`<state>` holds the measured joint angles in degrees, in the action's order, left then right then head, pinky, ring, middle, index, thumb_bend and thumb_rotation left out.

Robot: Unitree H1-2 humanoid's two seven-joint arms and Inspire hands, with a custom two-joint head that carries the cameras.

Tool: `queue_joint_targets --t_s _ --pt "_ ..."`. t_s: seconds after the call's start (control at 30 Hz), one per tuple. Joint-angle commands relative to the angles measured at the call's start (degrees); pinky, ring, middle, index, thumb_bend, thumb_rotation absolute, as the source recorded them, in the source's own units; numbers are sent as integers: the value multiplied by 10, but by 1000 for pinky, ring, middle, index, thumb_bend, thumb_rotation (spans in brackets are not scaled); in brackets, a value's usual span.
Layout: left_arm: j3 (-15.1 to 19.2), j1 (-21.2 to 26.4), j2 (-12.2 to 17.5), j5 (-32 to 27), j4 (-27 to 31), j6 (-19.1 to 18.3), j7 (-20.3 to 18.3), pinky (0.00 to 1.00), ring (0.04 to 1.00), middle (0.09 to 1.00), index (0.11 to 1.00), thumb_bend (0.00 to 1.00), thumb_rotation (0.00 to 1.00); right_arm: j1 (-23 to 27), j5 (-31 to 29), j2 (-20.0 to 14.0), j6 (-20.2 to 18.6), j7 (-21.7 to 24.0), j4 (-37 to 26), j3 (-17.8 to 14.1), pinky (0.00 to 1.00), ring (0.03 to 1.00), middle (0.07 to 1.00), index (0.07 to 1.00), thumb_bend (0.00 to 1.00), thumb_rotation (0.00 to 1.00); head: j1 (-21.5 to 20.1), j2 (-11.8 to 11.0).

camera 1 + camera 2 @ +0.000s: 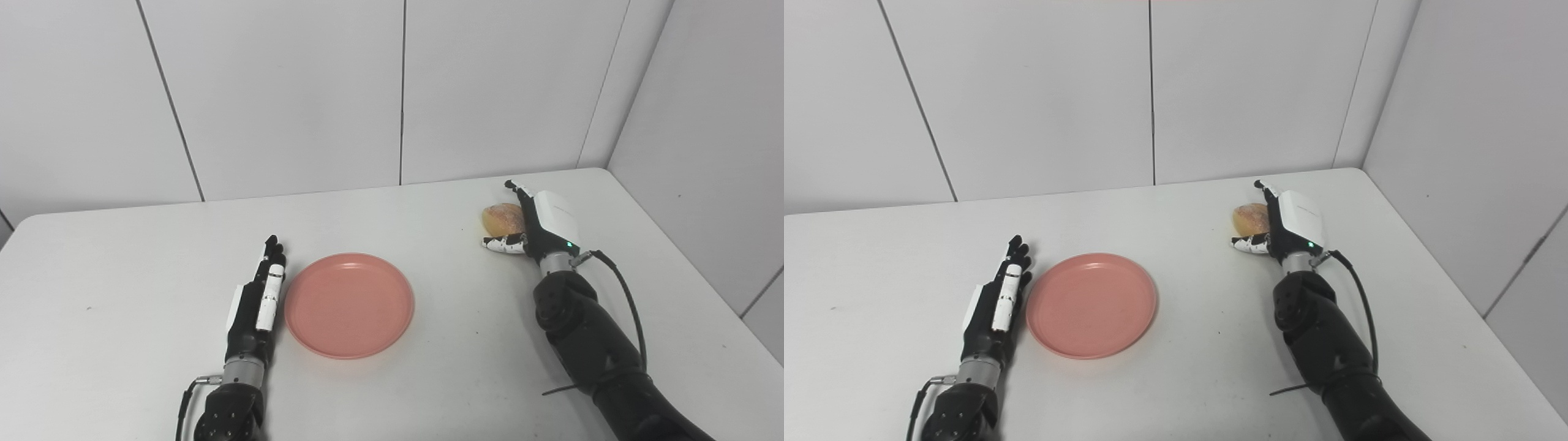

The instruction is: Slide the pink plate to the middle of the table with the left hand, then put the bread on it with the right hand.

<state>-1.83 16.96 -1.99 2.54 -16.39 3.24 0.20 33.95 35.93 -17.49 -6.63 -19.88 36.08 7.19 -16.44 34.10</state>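
Note:
The pink plate [349, 304] lies flat near the middle of the table. My left hand [260, 300] rests on its edge against the plate's left rim, fingers straight and together, holding nothing. The bread [502, 219], a round golden bun, sits on the table at the right rear. My right hand [542, 223] stands just right of the bun, palm toward it. Its thumb [503, 244] reaches under the bun's near side and its fingers [513, 187] stretch straight along the far side. The fingers are not curled onto the bread.
The white table [122, 275] is bounded by white wall panels at the back and on the right. Its right edge runs close to the right arm [588, 343]. A cable loops off the right wrist.

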Motion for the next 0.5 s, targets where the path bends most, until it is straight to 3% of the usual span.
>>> queue_joint_targets --t_s 0.0,0.07,0.1,0.2,0.47 --pt "2 -15 2 4 -12 4 8 1000 996 995 982 486 1000 29 -8 -12 31 -23 -11 -3 478 590 703 761 429 3 1 -1" --pt "2 -16 1 3 -11 3 8 1000 996 995 981 486 1000 28 -13 -11 35 -26 -13 -4 435 540 656 751 413 1 1 -1" --pt "2 -16 1 3 -10 1 8 1000 998 997 982 487 1000 28 -15 -11 35 -28 -14 -3 356 448 556 735 484 0 1 -1" --pt "2 -15 1 6 -11 2 10 1000 998 997 981 486 1000 24 -23 -10 34 -29 -24 -5 277 364 490 719 530 0 2 -1" --pt "4 -15 -1 -1 -11 5 7 1000 998 996 983 473 1000 21 -37 -11 29 -23 -40 -8 355 468 491 666 533 0 5 -1"
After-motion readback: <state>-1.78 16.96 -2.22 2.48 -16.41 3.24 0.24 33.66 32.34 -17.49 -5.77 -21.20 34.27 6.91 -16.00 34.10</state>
